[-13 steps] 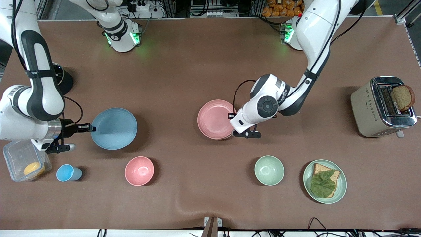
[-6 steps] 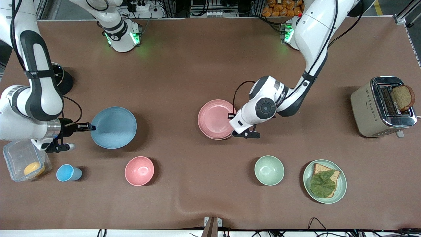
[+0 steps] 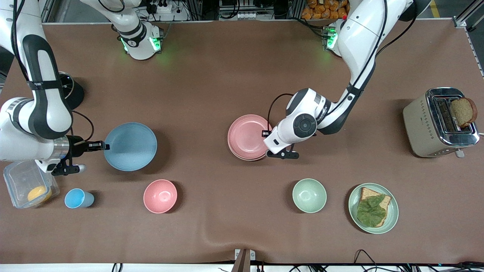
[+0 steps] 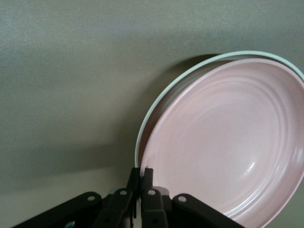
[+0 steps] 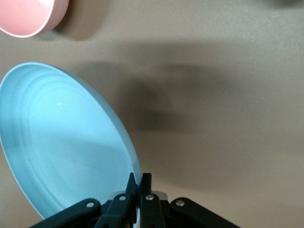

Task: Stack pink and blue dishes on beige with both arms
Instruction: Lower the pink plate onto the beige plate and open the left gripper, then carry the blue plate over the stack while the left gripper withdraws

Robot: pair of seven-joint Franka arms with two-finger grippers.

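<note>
The pale pink plate point(image 3: 247, 136) lies over the beige plate point(image 3: 247, 159) near the table's middle. Only a thin rim of the beige one shows beneath it. My left gripper point(image 3: 266, 133) is shut on the pink plate's rim at the side toward the left arm's end. In the left wrist view the gripper point(image 4: 141, 175) pinches the pink plate point(image 4: 223, 142), with the pale rim of the beige plate point(image 4: 190, 71) just outside it. My right gripper point(image 3: 99, 145) is shut on the rim of the light blue plate point(image 3: 130, 146), held a little above the table. The right wrist view shows that gripper point(image 5: 140, 183) and the blue plate point(image 5: 61, 142).
A pink bowl point(image 3: 160, 196), blue cup point(image 3: 77, 198) and clear container point(image 3: 22, 179) lie nearer the front camera than the blue plate. A green bowl point(image 3: 309, 195) and a green plate point(image 3: 393, 211) with bread are nearer than the stack. A toaster point(image 3: 419, 124) stands toward the left arm's end.
The left hand has sunk slightly, and the beige rim now shows under the pink plate's nearer edge. The right gripper and blue plate have barely shifted.
</note>
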